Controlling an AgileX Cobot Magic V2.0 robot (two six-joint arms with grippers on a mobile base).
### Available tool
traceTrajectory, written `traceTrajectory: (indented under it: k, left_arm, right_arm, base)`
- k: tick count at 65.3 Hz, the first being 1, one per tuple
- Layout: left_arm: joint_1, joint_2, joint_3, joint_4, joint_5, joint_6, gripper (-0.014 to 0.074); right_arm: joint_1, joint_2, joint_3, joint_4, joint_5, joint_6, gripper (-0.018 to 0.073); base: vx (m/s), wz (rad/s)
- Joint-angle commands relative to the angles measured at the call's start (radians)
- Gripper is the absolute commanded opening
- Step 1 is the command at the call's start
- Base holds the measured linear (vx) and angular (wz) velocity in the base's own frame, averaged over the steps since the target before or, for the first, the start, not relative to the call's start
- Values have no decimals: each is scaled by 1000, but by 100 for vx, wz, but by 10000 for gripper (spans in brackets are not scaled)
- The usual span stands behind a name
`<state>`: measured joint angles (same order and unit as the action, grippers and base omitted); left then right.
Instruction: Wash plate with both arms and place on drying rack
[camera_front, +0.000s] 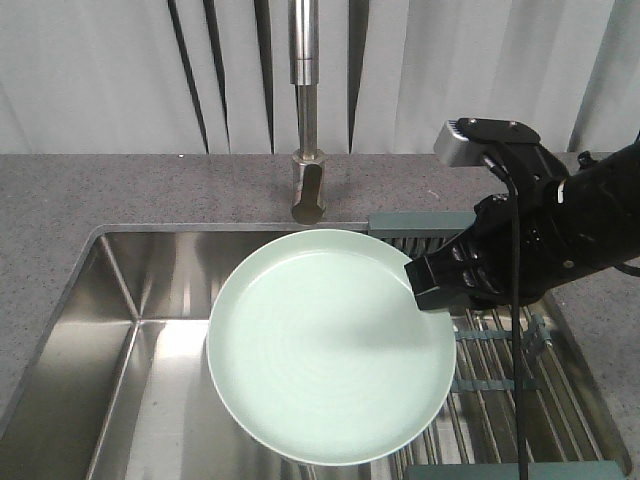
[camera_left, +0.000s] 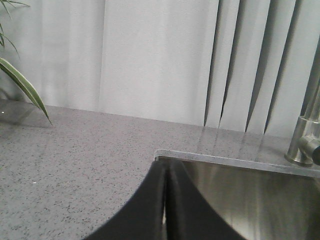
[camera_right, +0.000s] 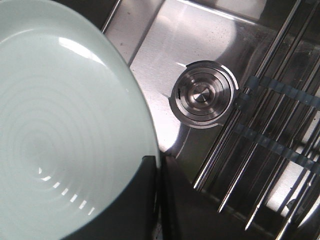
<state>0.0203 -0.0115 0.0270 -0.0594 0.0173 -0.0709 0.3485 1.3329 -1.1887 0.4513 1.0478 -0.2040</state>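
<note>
The round pale mint-green plate (camera_front: 320, 345) is held in the air above the stainless steel sink basin (camera_front: 140, 340), pinched at its right rim by the black right end effector (camera_front: 420, 283). The right wrist view shows its dark fingers (camera_right: 142, 200) clamped on that rim, with the round steel drain (camera_right: 202, 95) below. The black left end effector (camera_left: 165, 175) has its fingers pressed together on nothing, in the air short of the corner where the grey speckled desk (camera_left: 75, 160) meets the sink, away from the plate. No water shows at the tall steel faucet (camera_front: 305, 100) (whether the plate is wet I cannot tell), so I judge the two-armed washing unfinished. The rack of thin metal rods with dark grey-green end bars (camera_front: 485, 400) sits just right of the plate, and the plate is not yet on it.
</note>
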Motion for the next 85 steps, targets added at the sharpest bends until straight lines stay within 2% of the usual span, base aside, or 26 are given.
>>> traceTrajectory:
  k: [1,75,85]
  left_arm:
    - [-7,-15,-26,-1,-72,-6,-7]
    - [-7,-14,-26,-1,-87,-3,-7]
    - [-7,-13,-84,-2,-105,-9,-7]
  right_arm:
    - [-2,-31,-23,28,-35,-7,-4]
    - [-2,-31,-23,28,-33,-7,-4]
    - [-2,-31,-23,28,-33,-7,-4]
  base:
    - [3,-6]
    - [0,0]
    - [0,0]
